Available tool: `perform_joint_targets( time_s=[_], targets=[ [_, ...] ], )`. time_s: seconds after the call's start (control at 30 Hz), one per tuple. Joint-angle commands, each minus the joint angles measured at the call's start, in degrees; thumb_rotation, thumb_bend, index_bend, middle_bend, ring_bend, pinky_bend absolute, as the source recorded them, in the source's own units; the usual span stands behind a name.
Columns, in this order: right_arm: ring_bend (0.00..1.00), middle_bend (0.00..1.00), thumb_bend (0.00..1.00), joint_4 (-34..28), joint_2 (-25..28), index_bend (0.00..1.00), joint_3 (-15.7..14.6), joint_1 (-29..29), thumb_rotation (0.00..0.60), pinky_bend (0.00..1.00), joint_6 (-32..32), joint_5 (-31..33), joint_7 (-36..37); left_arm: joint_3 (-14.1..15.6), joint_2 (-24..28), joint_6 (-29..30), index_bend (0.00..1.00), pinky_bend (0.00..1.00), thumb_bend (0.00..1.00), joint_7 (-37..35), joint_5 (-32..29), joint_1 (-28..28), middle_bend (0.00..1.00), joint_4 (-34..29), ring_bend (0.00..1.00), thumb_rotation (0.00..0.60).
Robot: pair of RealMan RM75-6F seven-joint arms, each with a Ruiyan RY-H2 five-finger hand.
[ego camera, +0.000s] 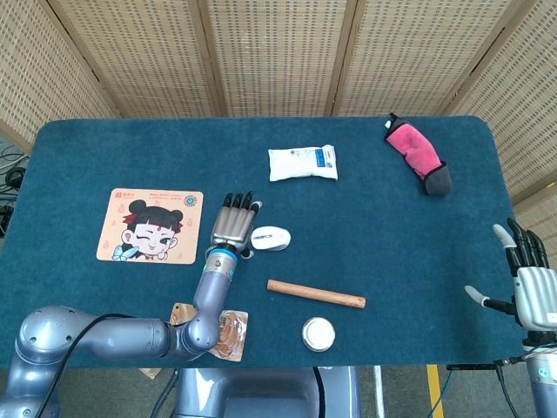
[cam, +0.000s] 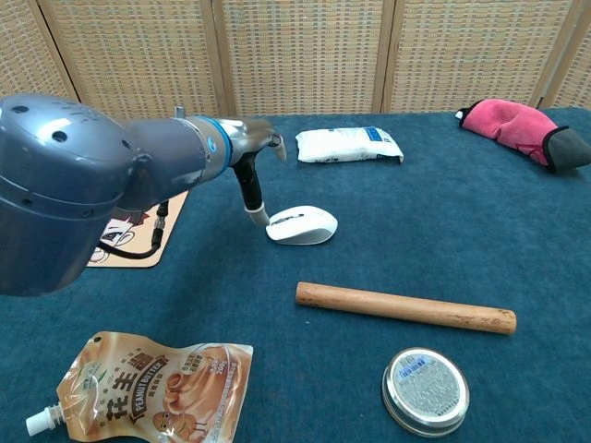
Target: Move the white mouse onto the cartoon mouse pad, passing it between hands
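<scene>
Left arm (cam: 83,185) hides most of cartoon mouse pad (cam: 138,251).

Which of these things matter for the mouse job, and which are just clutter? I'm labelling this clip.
For the job:
white mouse
cartoon mouse pad
left robot hand
right robot hand

Lying about:
white packet
pink cloth
wooden stick
round tin
peanut butter pouch

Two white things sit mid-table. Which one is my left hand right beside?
The white mouse: the left hand sits just to its left, a fingertip by its edge. The white packet lies farther back, well clear of the hand.
</scene>
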Motion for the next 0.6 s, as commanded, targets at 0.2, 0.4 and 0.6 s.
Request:
perform_joint_targets(
  time_s=[0.2, 0.4, 0.6],
  targets=[
    [0.0, 0.0, 0.0, 0.1, 0.0, 0.05, 0.1, -0.1, 0.6, 0.0, -0.3, -0.7, 0.6, -0.5, -4.7, -0.5, 0.22, 0.0, 0.0, 0.7, -1.2, -2.5, 0.0, 7.1, 0.0, 0.6],
    [0.0, 0.0, 0.0, 0.1, 0.1, 0.05, 0.2, -0.2, 0.6, 0.0, -0.6, -1.0, 1.2, -1.1, -7.2, -1.6, 0.22, 0.0, 0.0, 1.3, -2.0, -3.6, 0.0, 11.6, 0.0, 0.6],
    [0.0, 0.0, 0.0, 0.2, 0.1, 0.05, 0.4, -0.2, 0.6, 0.0, -0.8, -1.1, 2.1, -1.7, -9.9, -3.0, 0.22, 0.0, 0.0, 2.1, -2.4, -4.8, 0.0, 15.3, 0.0, 0.6]
  ],
)
